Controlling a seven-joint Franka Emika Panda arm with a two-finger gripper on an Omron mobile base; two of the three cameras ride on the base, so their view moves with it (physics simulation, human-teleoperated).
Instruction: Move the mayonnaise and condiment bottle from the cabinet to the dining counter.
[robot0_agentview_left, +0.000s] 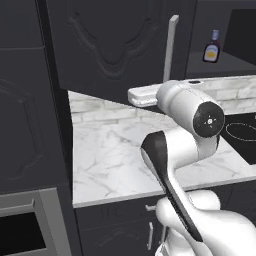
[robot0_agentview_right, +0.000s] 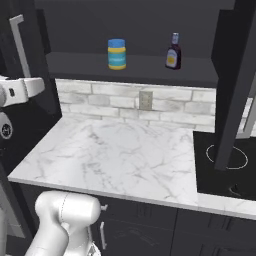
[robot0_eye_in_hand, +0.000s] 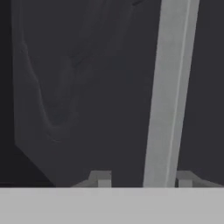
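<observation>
The tool straddles the silver bar handle of the open cabinet door, jaws narrowed around it. The mayonnaise and condiment bottle stand on the shelf, awaiting release and reach.

A silver bar handle crosses the cabinet door's raised panel.
</observation>
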